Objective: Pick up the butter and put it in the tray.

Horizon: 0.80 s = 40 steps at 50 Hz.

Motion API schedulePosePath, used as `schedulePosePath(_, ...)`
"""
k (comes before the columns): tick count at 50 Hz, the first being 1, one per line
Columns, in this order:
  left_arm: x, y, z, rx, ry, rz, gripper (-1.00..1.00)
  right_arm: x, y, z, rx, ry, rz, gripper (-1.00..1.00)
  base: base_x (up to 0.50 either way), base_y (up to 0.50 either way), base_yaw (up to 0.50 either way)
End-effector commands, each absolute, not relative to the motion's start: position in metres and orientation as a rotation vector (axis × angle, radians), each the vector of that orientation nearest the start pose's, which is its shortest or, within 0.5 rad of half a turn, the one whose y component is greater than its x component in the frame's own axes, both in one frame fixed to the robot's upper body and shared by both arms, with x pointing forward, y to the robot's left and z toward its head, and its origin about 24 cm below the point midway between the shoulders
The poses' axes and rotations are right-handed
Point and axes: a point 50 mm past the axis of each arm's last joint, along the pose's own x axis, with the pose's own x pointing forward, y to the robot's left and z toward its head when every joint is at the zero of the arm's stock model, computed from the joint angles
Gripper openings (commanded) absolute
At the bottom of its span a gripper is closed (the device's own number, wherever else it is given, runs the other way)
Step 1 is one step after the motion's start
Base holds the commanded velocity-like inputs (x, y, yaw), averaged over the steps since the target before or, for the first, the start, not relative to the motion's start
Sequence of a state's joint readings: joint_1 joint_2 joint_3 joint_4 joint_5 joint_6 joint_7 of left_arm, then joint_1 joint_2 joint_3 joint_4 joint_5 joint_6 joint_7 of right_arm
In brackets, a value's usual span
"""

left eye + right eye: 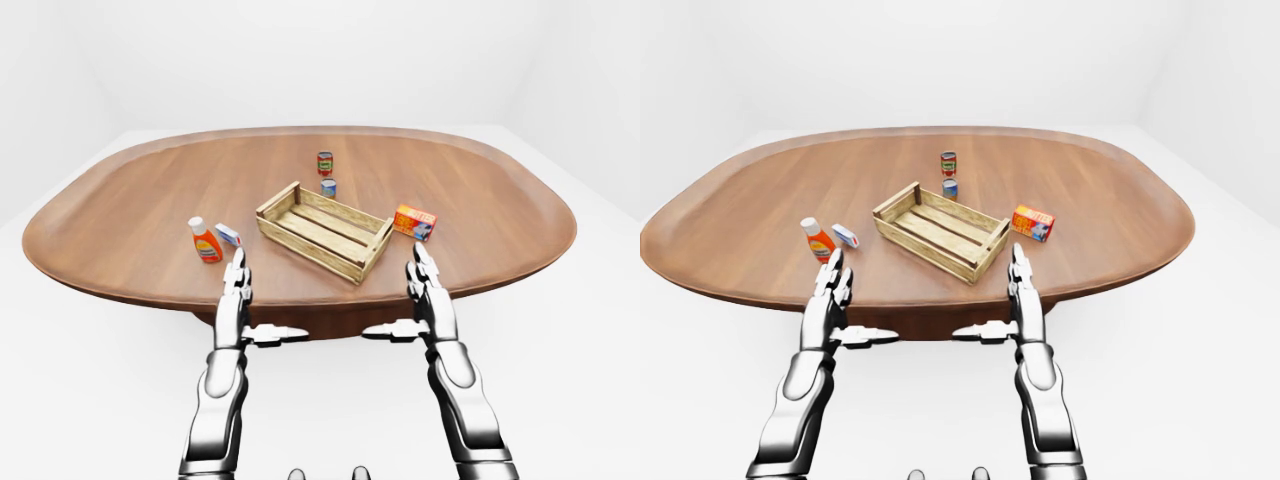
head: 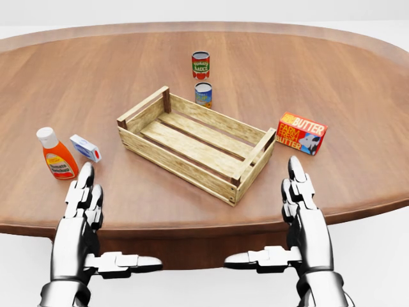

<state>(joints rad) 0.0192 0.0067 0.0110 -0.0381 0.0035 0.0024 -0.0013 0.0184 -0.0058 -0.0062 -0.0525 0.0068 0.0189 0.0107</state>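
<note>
The butter is an orange and blue box lying on the wooden table, to the right of the slatted wooden tray in the head view. The tray sits slantwise at the table's middle and holds nothing. My right hand is open, fingers straight, at the table's near edge, below and slightly left of the butter, not touching it. My left hand is also open at the near edge, below the orange bottle. Both thumbs point inward.
An orange sauce bottle with a white cap and a small white and blue packet lie left of the tray. Two cans stand above the tray. The oval table ends just under my hands; white floor surrounds it.
</note>
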Motion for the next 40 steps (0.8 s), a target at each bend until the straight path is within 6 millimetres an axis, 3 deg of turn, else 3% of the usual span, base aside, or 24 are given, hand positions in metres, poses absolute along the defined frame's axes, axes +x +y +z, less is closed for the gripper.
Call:
schedulePosePath(1, 0.223, 0.164, 0.073, 0.025, -0.113, 0.055, 1.00, 0.222, -0.146, 0.086, -0.067, -0.142, 0.036, 1.00, 0.00, 0.00, 0.00)
schedulePosePath(5, 0.205, 0.167, 0.088, 0.046, -0.165, 0.075, 1.00, 0.203, -0.144, 0.108, -0.105, -0.231, 0.009, 1.00, 0.00, 0.00, 0.00)
schedulePosePath(11, 0.164, 0.175, 0.119, 0.043, -0.276, 0.117, 1.00, 0.155, -0.144, 0.149, -0.150, -0.373, -0.026, 1.00, 0.00, 0.00, 0.00)
schedulePosePath(18, 0.116, 0.182, 0.145, 0.028, -0.377, 0.119, 1.00, 0.105, -0.149, 0.163, -0.190, -0.405, -0.073, 1.00, 0.00, 0.00, 0.00)
schedulePosePath(27, 0.107, 0.191, 0.147, 0.030, -0.381, 0.160, 1.00, 0.092, -0.167, 0.152, -0.181, -0.275, -0.144, 1.00, 0.00, 0.00, 0.00)
schedulePosePath(34, 0.111, 0.190, 0.146, 0.042, -0.386, 0.160, 1.00, 0.096, -0.160, 0.155, -0.131, -0.311, -0.063, 1.00, 0.00, 0.00, 0.00)
schedulePosePath(40, 0.114, 0.192, 0.147, 0.040, -0.403, 0.160, 1.00, 0.106, -0.159, 0.165, -0.134, -0.415, -0.044, 1.00, 0.45, -0.25, 0.00)
